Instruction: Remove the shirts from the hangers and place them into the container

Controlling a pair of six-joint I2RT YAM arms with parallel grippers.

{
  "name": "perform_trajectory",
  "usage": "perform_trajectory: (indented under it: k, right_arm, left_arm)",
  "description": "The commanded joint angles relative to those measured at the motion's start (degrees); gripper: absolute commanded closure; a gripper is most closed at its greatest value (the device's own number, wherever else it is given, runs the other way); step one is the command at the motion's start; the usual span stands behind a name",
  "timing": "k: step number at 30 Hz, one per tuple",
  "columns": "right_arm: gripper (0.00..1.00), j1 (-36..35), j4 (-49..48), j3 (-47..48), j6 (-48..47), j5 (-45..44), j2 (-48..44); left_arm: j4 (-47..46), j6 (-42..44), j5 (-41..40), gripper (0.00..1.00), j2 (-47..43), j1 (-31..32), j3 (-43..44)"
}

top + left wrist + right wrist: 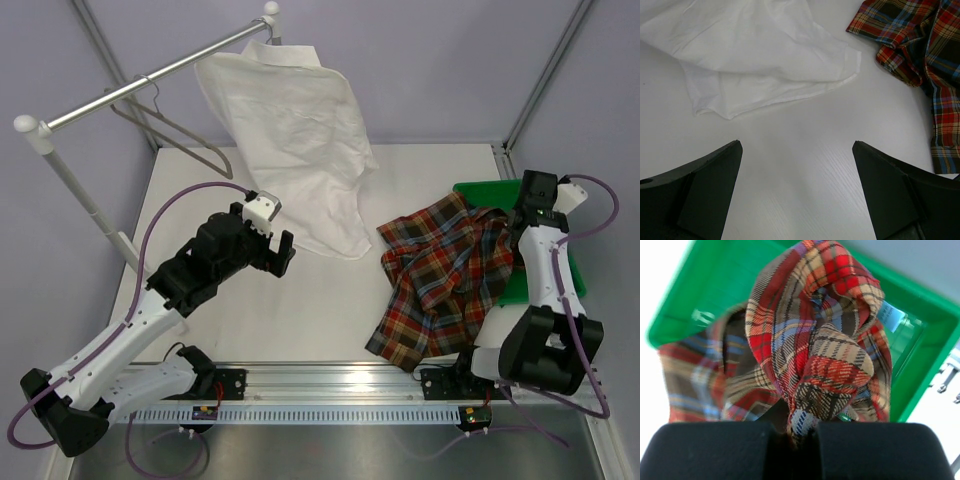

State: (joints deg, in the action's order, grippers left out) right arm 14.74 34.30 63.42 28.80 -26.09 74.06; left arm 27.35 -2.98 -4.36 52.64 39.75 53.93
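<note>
No legible text, labels or numbers anywhere.

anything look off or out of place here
The plaid shirt drapes across the green bin rim, with most of it spilling onto the table. One bunch is pinched in the right pincer.

Free table (280,310) btwn off-white shirt (300,130) & plaid shirt (450,270); plaid across container (485,188) rim.

Left claw (280,252) open by white shirt (300,130) hem; plaid shirt (440,285) draped over green bin (480,190) rim.
</note>
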Motion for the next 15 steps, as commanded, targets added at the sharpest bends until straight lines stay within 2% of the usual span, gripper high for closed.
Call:
perform_trajectory:
  k: [1, 6, 9, 10, 12, 13, 15]
  right_arm:
    - [1.0, 2.0, -5.8, -1.5, 3.8, 5.6, 3.9]
    - [0.98, 2.3, -6.4, -0.8, 4.9, 6.7, 12.0]
    - [0.85, 2.5, -6.5, -0.7, 5.3, 7.2, 14.3]
    - [0.74, 2.5, -6.9, -1.1, 5.5, 7.3, 13.9]
    - [0.58, 2.4, -8.5, -2.9, 5.1, 7.6, 10.6]
    - [0.4, 2.4, -8.9, -3.5, 4.5, 7.6, 9.3]
    - [0.2, 2.4, -9.9, -4.7, 3.6, 7.8, 4.3]
  left_arm:
    - [-1.9, 0.5, -0.5, 0.01, -0.2, 0.3, -0.1]
    - [-1.8, 0.6, -0.7, 0.01, -0.1, 0.3, -0.1]
    - [-1.7, 0.6, -0.8, 0.01, 0.0, 0.3, -0.1]
    - [-1.8, 0.6, -0.8, 0.01, 0.0, 0.3, -0.1]
    - [-1.7, 0.5, -0.7, 0.01, 0.0, 0.3, 0.1]
    - [-1.6, 0.5, -0.7, 0.01, 0.1, 0.3, 0.1]
    - [-1.6, 0.5, -0.4, 0.01, 0.1, 0.3, 0.2]
